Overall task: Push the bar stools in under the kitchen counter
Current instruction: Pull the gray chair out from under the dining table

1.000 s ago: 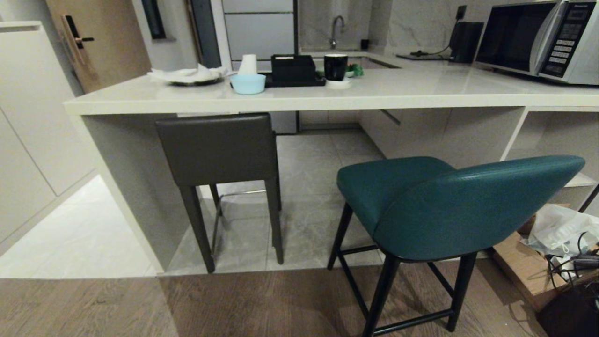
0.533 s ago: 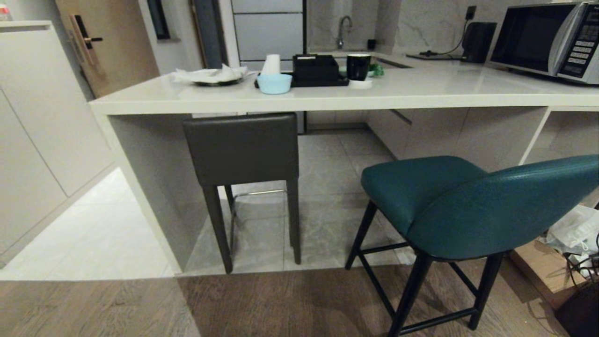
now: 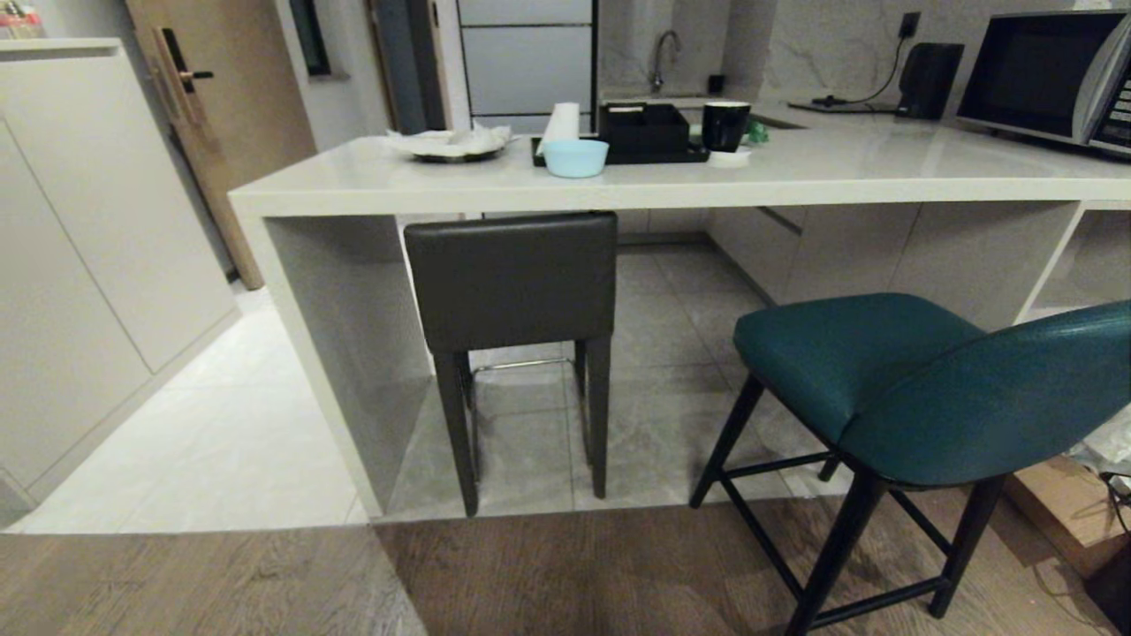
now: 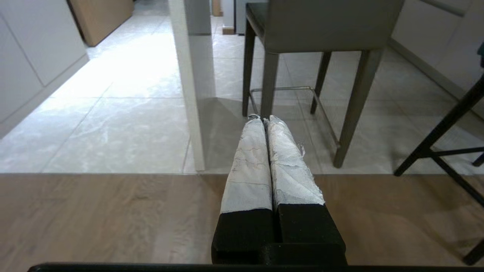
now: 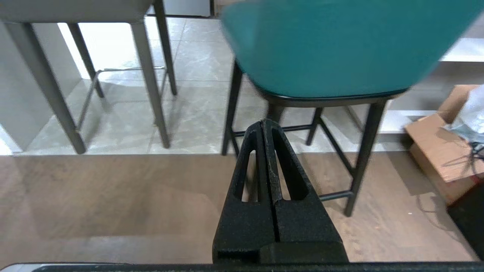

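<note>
Head view: dark grey-brown stool [image 3: 515,283] tucked under the kitchen counter [image 3: 671,181], beside its slab side panel; teal stool [image 3: 928,389] only partly out, front legs on the tile at the counter edge, back legs on the wood floor [image 3: 565,574], back turned toward the camera. Left wrist view: left gripper [image 4: 264,121] pressed shut, empty, low over the floor, pointed at the grey-brown stool's legs. Right wrist view: right gripper [image 5: 263,122] closed too, empty, aimed at the teal stool's black legs
</note>
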Tool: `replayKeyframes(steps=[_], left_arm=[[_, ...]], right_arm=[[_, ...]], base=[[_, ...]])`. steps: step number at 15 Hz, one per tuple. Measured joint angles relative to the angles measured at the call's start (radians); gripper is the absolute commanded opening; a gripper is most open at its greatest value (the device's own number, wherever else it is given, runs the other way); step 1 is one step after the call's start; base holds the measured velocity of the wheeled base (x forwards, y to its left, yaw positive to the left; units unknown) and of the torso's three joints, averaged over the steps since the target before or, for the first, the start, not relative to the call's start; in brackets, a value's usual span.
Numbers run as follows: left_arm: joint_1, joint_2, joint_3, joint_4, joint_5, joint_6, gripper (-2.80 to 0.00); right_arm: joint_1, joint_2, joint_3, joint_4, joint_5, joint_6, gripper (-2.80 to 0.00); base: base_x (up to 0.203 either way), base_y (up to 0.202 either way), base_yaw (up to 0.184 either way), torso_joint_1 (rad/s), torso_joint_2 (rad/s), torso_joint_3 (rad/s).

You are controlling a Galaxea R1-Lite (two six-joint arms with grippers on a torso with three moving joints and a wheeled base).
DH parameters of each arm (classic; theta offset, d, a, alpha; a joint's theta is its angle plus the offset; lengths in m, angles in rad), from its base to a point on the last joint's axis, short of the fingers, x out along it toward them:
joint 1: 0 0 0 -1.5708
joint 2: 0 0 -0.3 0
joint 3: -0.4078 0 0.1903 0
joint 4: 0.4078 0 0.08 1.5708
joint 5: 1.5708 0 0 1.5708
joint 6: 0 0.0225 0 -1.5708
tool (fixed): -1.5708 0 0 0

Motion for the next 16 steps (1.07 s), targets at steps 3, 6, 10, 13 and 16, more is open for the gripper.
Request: replayKeyframes(steps=[3,6,10,13,16], left_arm=[[0.0,0.0,0.0,0.001,0.0,0.0,-2.8],[0.0,0.0,0.0,0.0,0.0,0.0,-2.8],[0.0,0.0,0.0,0.001,0.0,-0.001,-2.8],[0.001,0.0,0.0,0.001,0.0,-0.001,-2.8],[0.0,0.0,0.0,0.001,0.0,-0.001,-2.8]], right_arm=[[0.0,0.0,0.0,0.0,0.0,0.0,-2.8],[0.0,0.0,0.0,0.0,0.0,0.0,-2.8],[0.0,0.0,0.0,0.0,0.0,0.0,-2.8],[0.001,0.0,0.0,-0.001,0.0,0.002,-2.8],[0.0,0.0,0.0,-0.001,0.0,0.004,-2.8]], base=[[0.0,0.197,-0.002,0.002,0.0,0.004],[0.0,0.197,0.0,0.001,0.0,0.006],[0.0,0.107,-0.002,0.002,0.0,0.002],[0.0,0.0,0.0,0.0,0.0,0.0],[0.031,0.0,0.0,-0.004,0.0,0.002]])
